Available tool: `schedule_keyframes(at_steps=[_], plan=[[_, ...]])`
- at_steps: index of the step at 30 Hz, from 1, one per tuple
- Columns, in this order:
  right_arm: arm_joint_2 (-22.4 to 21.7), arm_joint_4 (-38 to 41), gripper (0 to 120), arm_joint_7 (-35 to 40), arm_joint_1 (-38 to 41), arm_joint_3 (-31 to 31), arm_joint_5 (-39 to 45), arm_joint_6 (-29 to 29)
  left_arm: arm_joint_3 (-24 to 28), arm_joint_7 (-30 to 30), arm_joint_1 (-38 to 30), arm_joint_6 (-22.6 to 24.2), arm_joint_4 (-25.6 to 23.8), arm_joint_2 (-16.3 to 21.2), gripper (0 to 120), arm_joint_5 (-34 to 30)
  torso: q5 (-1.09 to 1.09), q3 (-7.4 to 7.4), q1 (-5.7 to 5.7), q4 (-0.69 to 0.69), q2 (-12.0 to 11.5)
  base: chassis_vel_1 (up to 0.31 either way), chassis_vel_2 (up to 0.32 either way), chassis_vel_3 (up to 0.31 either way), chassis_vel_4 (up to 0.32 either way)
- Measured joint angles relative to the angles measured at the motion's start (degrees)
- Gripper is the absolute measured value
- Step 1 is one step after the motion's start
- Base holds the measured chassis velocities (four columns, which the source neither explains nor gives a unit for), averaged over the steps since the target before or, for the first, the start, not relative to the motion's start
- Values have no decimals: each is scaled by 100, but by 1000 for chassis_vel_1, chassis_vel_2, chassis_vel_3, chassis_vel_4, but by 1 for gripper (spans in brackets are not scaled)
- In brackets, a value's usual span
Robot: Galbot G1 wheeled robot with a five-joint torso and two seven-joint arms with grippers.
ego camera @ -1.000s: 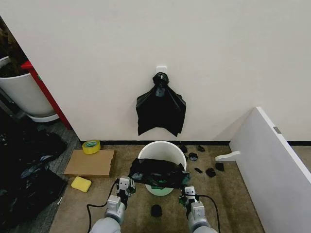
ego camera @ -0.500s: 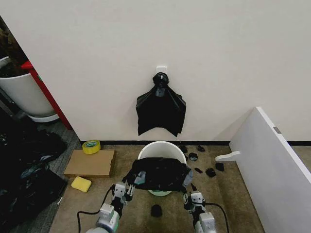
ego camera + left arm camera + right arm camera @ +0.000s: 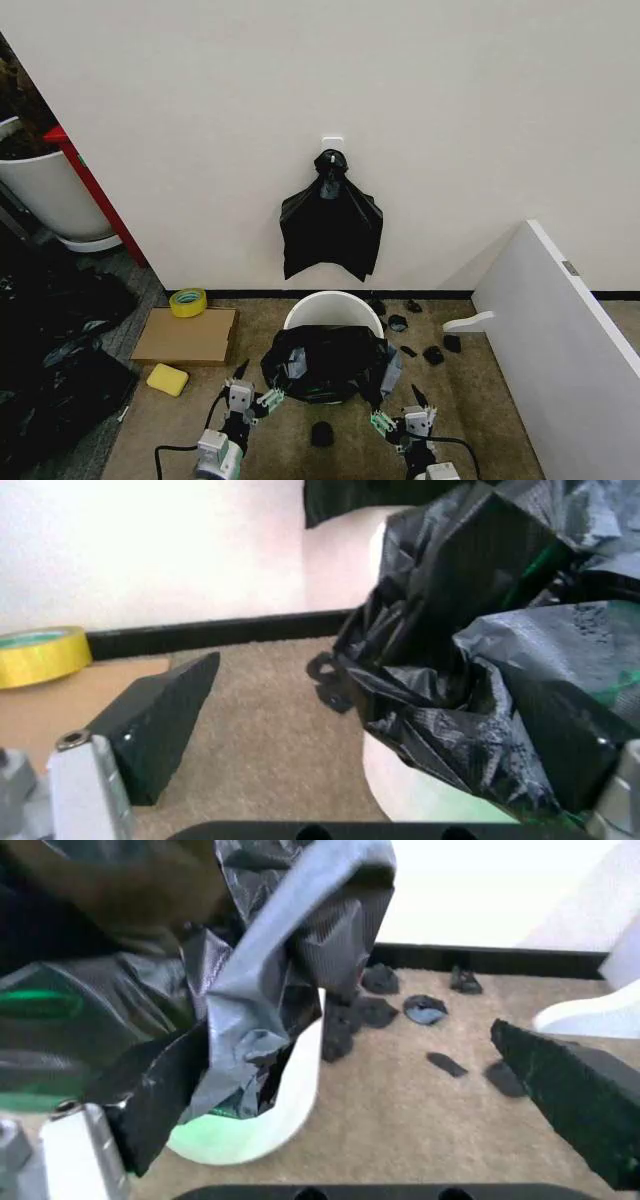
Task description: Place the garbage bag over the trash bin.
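Observation:
The trash bin (image 3: 333, 304) stands on the carpet by the wall, its far rim bare. The garbage bag (image 3: 325, 365) lies crumpled over its near rim and front. My left gripper (image 3: 257, 385) is open just left of the bag, raised beside the bin. My right gripper (image 3: 398, 408) is open just right of it. In the left wrist view the garbage bag (image 3: 450, 630) hangs over the trash bin (image 3: 420, 780) and rests against one of the fingers (image 3: 570, 742). In the right wrist view the garbage bag (image 3: 260, 982) droops over the trash bin (image 3: 295, 1087) beside one of the fingers (image 3: 150, 1095).
A knotted black bag (image 3: 330, 225) hangs on the wall above the bin. Yellow tape (image 3: 187, 301), cardboard (image 3: 185, 335) and a yellow sponge (image 3: 167, 379) lie left. Black scraps (image 3: 432, 353) lie right, one scrap (image 3: 321, 433) between my arms. A white board (image 3: 570, 340) leans at right.
Both grippers have drawn back toward me and opened, letting go of the bag. The bag has settled lower over the bin's near side.

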Motion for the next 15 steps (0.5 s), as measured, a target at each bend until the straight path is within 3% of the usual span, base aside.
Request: schedule_keyframes(at_steps=[7,13,15], plan=[[-121,-103,100,-928,-87,163,552,1021,-18,-53,-169,9,37,39,100,-106,0,0,0,0,0,0,0,0,0],[-144,-608,100,-2419,59,316,1218,2368,-39,-101,-286,9,87,95,100,-181,0,0,0,0,0,0,0,0,0],[-144,-694,100,-2783,102,387,1397,2541,-44,-108,-303,9,92,97,100,-195,1,0,0,0,0,0,0,0,0]])
